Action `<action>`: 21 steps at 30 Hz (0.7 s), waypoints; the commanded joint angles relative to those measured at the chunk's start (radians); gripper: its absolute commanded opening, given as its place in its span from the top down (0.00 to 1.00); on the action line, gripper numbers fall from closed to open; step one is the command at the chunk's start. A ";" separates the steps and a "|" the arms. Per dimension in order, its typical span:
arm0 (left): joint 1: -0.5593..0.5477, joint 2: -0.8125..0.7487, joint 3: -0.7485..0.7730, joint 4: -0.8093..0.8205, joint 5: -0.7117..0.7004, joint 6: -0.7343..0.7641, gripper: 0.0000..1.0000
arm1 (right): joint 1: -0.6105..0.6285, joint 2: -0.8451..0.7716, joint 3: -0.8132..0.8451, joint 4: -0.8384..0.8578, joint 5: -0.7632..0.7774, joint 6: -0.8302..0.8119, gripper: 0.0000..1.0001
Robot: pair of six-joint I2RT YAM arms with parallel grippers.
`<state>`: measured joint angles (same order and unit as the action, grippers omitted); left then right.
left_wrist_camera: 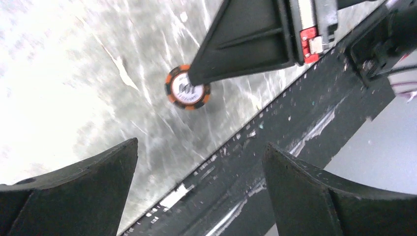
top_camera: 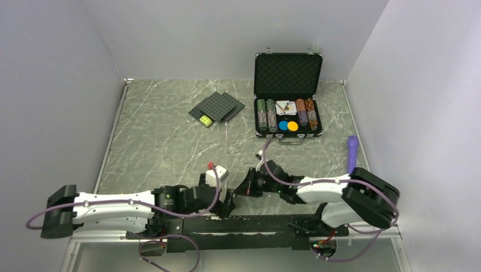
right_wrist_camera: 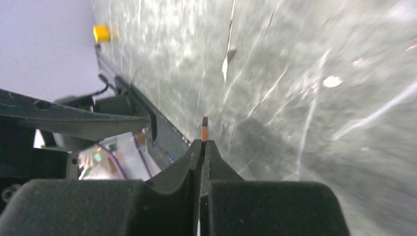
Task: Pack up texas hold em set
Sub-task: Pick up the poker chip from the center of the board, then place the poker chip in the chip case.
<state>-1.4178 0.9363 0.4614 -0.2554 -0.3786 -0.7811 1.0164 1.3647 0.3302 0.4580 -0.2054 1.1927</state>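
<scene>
The black, silver-edged briefcase (top_camera: 288,71) lies open at the back right. Its foam tray holds rows of poker chips (top_camera: 266,114), cards (top_camera: 285,105), a blue disc (top_camera: 282,126) and a yellow disc (top_camera: 292,126). My right gripper (right_wrist_camera: 204,143) is shut on an orange-and-black chip (right_wrist_camera: 204,129), seen edge-on above its tips. In the left wrist view that chip (left_wrist_camera: 184,96) shows face-on, hanging just above the table with the right fingers (left_wrist_camera: 246,39) pinching it. My left gripper (left_wrist_camera: 200,145) stands wide open and empty, close in front of the chip near the table's front edge.
Dark grey studded plates (top_camera: 216,107) with a yellow-green brick (top_camera: 205,120) lie at the back centre. The black mounting rail (top_camera: 255,224) runs along the near edge, right under both grippers. Grey walls close in the table on three sides.
</scene>
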 commanded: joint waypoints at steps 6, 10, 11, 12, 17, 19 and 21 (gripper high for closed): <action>0.490 -0.010 0.263 -0.221 0.377 0.440 0.01 | -0.388 -0.299 0.291 -0.703 0.263 -0.393 1.00; 0.692 0.087 0.408 -0.249 0.485 0.564 0.01 | -0.643 -0.272 0.441 -0.863 0.300 -0.488 1.00; 0.719 0.097 0.429 -0.233 0.483 0.590 0.01 | -0.700 -0.260 0.478 -0.888 0.319 -0.500 1.00; 0.740 0.103 0.444 -0.220 0.477 0.612 0.00 | -0.750 -0.246 0.511 -0.903 0.339 -0.510 1.00; 0.790 0.118 0.452 -0.155 0.425 0.683 0.01 | -0.985 -0.132 0.636 -0.912 0.367 -0.491 1.00; 0.806 0.118 0.432 -0.140 0.419 0.683 0.01 | -1.030 -0.074 0.676 -0.894 0.388 -0.468 1.00; 0.808 0.117 0.438 -0.166 0.406 0.699 0.01 | -1.064 -0.016 0.700 -0.868 0.403 -0.442 1.00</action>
<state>-0.6239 1.0531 0.8940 -0.4347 0.0303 -0.1547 0.0044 1.2671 0.9607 -0.3943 0.1444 0.7307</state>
